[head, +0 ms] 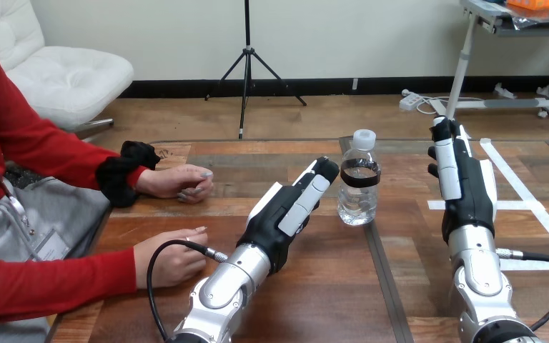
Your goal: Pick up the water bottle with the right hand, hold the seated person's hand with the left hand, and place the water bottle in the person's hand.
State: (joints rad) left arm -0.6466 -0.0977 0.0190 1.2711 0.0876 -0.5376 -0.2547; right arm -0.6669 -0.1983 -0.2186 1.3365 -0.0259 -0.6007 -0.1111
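The clear plastic water bottle with white cap and black band (358,187) stands upright and unheld on the wooden bench (314,286), the right hand (465,193) nearby with straight, empty fingers, likely poised to grasp, the left hand (286,214) likewise straight-fingered just beside it.

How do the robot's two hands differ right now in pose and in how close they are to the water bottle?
Pose: the left hand slants toward the water bottle; the right hand points straight ahead. Distance: the left hand's fingertips are close beside the bottle; the right hand stands clearly apart from it. Both are open, holding nothing.
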